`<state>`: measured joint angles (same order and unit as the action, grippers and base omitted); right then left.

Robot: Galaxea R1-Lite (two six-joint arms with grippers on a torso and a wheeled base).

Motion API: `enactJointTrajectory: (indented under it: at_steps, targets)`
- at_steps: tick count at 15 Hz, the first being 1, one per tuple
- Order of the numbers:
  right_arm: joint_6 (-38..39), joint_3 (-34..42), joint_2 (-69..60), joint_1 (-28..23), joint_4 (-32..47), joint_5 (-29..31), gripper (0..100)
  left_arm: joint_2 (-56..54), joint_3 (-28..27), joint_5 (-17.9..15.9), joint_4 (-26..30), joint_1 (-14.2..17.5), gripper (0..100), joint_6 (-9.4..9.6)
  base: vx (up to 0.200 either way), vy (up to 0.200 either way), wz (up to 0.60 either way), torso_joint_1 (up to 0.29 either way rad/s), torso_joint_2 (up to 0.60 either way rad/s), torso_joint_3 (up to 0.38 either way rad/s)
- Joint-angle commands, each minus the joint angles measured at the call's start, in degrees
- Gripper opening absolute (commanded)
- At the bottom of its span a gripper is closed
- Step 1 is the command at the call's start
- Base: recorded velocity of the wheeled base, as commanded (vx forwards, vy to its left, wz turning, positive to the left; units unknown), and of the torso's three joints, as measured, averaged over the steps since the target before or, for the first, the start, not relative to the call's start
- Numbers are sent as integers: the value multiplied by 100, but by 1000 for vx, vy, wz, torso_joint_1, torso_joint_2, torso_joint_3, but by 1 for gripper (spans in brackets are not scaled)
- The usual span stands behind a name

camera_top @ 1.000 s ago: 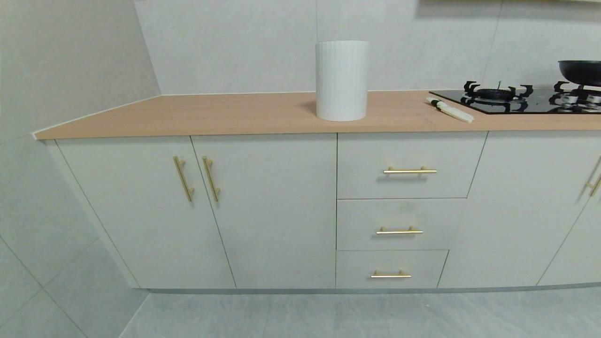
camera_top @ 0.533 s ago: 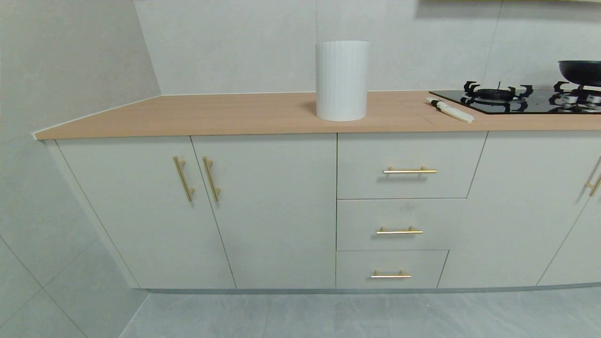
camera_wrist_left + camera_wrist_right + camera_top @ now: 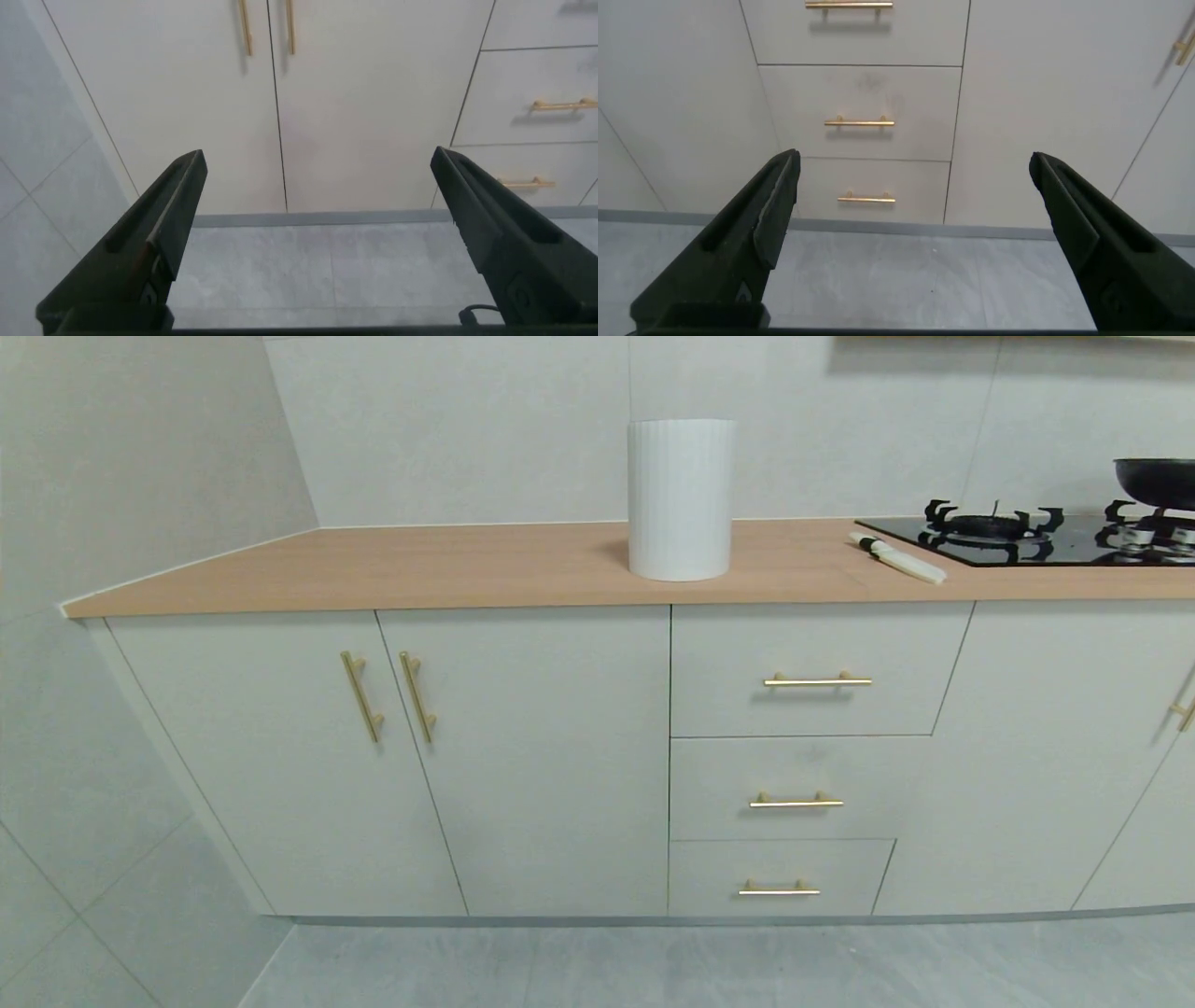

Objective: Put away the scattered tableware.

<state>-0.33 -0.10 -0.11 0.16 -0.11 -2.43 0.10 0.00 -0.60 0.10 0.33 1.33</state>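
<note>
A tall white ribbed cylinder container (image 3: pixel 680 499) stands upright on the wooden countertop (image 3: pixel 448 565). To its right a pale utensil with a dark band (image 3: pixel 896 556) lies flat near the hob. My left gripper (image 3: pixel 318 163) is open and empty, held low and facing the double cabinet doors (image 3: pixel 271 93) above the floor. My right gripper (image 3: pixel 913 161) is open and empty too, facing the stack of drawers (image 3: pixel 861 112) with gold handles.
A black gas hob (image 3: pixel 1036 534) with a dark pan (image 3: pixel 1158 481) sits at the counter's right end. Below are two cabinet doors (image 3: pixel 392 756), three drawers (image 3: pixel 803 747) and another door (image 3: pixel 1074 747). A tiled wall closes the left side; grey floor lies in front.
The whole head picture has shifted slightly downward, so the camera has moved. Nothing on the counter has moved.
</note>
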Motion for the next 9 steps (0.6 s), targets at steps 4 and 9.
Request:
enactJointTrajectory:
  at_steps: [4,9]
  targets:
    - [-2,1,11,2,2,-4,100,-1,0,-2,-1,2,100,-19,200,0,0,7,1,-1]
    - [-2,1,11,2,-7,-4,100,-1,0,-2,-1,2,100,-27,200,0,0,2,2,-3]
